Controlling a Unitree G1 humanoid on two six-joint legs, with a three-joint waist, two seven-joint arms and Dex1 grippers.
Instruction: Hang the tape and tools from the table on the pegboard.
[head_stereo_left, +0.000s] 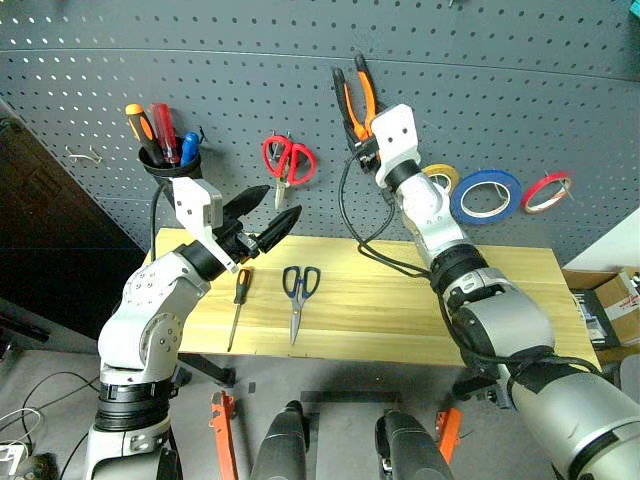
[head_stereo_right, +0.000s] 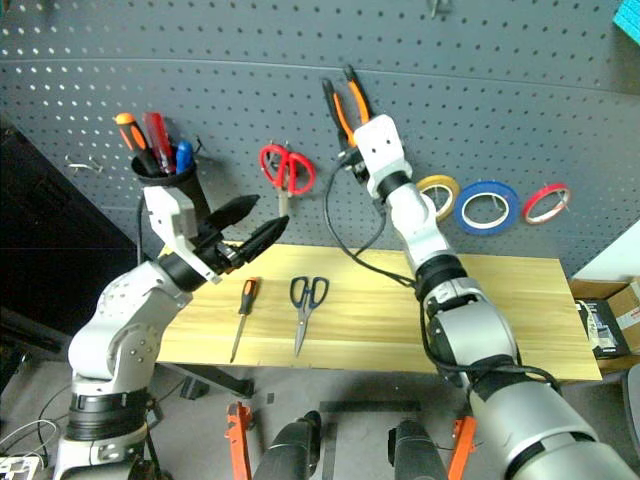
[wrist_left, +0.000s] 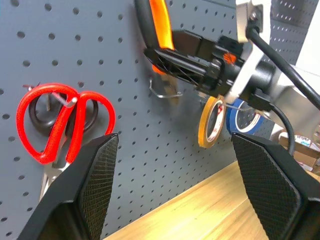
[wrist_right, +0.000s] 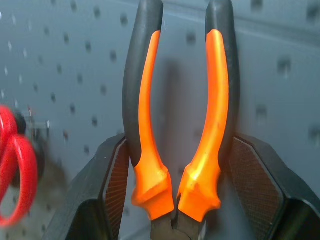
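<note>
My right gripper (head_stereo_left: 362, 138) is shut on the orange-and-black pliers (head_stereo_left: 356, 95) and holds them against the pegboard (head_stereo_left: 500, 80), handles pointing up. In the right wrist view both fingers (wrist_right: 117, 185) press on the pliers (wrist_right: 150, 100) near their joint. The blue tape (head_stereo_left: 486, 195) hangs on the pegboard to the right of that arm. Dark-blue-handled scissors (head_stereo_left: 298, 295) and the slim screwdriver (head_stereo_left: 238, 305) lie on the table (head_stereo_left: 515, 260). My left gripper (head_stereo_left: 283, 202) is open and empty, hovering above the table's left end, over the screwdriver.
Red-handled scissors (head_stereo_left: 288, 160), a yellow tape ring (head_stereo_left: 440, 178) and a red tape ring (head_stereo_left: 546, 192) hang on the pegboard. A black cup (head_stereo_left: 168, 165) of screwdrivers is mounted at the left. A metal hook (wrist_left: 165, 91) sticks out around the pliers' head.
</note>
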